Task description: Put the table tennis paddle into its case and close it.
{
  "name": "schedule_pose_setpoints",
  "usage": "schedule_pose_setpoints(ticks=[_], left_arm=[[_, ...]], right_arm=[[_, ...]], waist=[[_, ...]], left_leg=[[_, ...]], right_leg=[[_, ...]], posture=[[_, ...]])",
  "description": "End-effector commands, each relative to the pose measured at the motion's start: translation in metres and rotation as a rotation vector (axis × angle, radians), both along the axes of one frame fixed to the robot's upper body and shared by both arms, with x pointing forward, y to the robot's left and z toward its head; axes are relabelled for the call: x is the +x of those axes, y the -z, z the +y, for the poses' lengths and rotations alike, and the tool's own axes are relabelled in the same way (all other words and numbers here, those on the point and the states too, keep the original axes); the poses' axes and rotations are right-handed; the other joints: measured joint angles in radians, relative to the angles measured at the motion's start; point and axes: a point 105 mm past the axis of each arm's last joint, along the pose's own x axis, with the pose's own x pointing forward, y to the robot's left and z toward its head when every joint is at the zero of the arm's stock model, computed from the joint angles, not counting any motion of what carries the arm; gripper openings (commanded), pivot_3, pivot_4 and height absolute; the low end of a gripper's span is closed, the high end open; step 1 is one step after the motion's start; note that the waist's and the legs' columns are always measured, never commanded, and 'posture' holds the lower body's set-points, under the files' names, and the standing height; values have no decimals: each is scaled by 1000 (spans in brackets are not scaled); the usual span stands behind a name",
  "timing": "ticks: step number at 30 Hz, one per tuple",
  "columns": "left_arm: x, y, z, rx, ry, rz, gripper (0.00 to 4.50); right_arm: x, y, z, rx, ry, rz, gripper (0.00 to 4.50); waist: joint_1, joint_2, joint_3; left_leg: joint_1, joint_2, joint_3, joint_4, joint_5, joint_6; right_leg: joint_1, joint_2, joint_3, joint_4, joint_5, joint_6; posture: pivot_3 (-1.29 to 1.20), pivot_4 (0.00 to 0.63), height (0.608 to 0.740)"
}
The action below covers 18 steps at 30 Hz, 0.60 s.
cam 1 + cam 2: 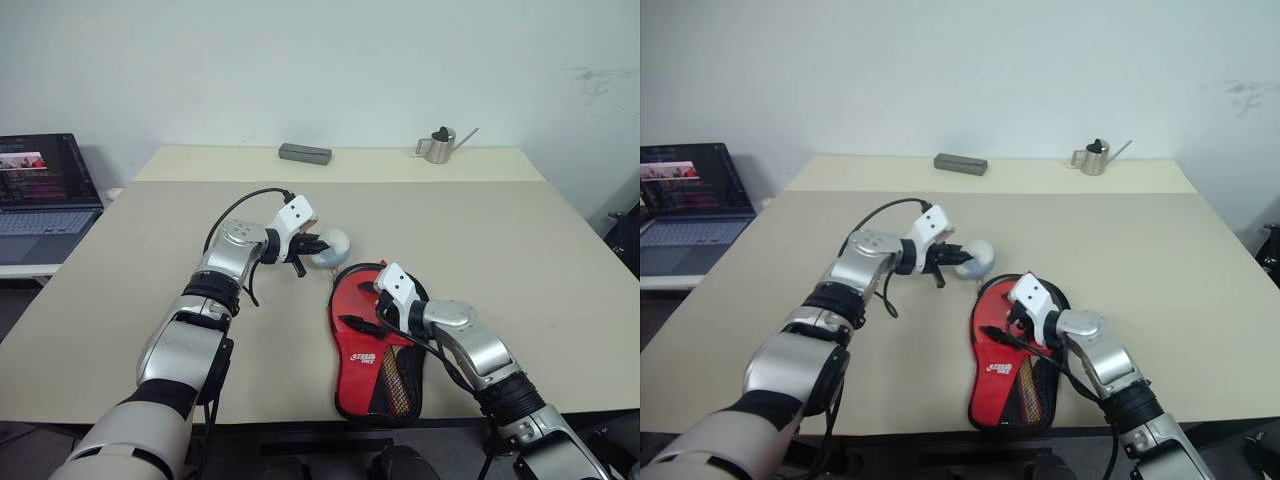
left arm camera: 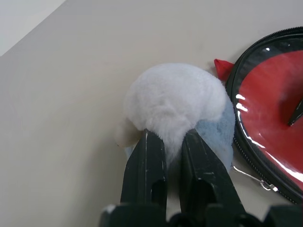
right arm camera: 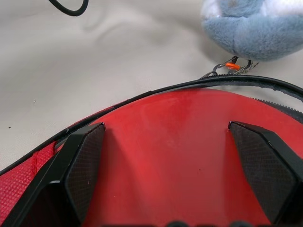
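A: Near edge first. What's by the right jaws (image 1: 360, 312)?

B: Case (image 1: 375, 385) lies flat on the desk (image 1: 520, 260), narrow end toward the near edge, red panel with white letters and mesh pocket there. Right jaws spread wide over its round end, one finger (image 3: 83, 161) on each side above the red face.

A: Paddle?

B: Paddle (image 3: 175, 156) is inside the case. Its red face shows under the clear plastic, right between the spread right jaws. Handle not clearly visible. Black zipper rim curves just past the fingertips; can't tell how far it's zipped.

A: Touching the plastic?

B: Can't tell. Fingertips are at the surface or just above.

A: Left side?

B: Left jaws (image 1: 312, 246) pressed together, pinching a fluffy toy (image 2: 180, 106), white on top, grey-blue underneath. Both fingers (image 2: 144, 165) sink into the white fur. Toy sits just beyond the case's round end, almost at the rim. A small metal clip with an orange bit lies between toy and rim.

A: Further out?

B: Black cable loops over the left wrist. Well beyond both jaws, at the far side: a dark grey flat box (image 1: 305, 153) and a small metal watering can (image 1: 440, 146). Off to the left, on a lower surface, an open laptop (image 1: 45, 190).
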Motion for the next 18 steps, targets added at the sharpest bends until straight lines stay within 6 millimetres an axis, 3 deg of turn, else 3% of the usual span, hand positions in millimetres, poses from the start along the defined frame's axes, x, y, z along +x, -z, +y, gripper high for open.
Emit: schedule_pose_setpoints(ticks=[1,9,18], left_arm=[[9,-33,-10,-30,5,-120,35],[17,-29,-25,-13,-37,-160,35],[29,-40,-29,25,-103,-258,35]], right_arm=[[-24,65,-10,-179,5,194,4500],[-25,64,-9,-183,-12,198,4500],[-29,65,-10,-192,-30,207,4500]], waist=[[-1,0,0],[-5,0,0],[-6,-1,1]], left_leg=[[0,0,0,0,0,0],[-1,0,0,-1,0,0],[-1,0,0,-5,0,0]], right_leg=[[0,0,0,0,0,0],[0,0,0,-2,0,0],[-1,0,0,-5,0,0]], posture=[[0,150,740],[0,150,740],[0,150,740]])
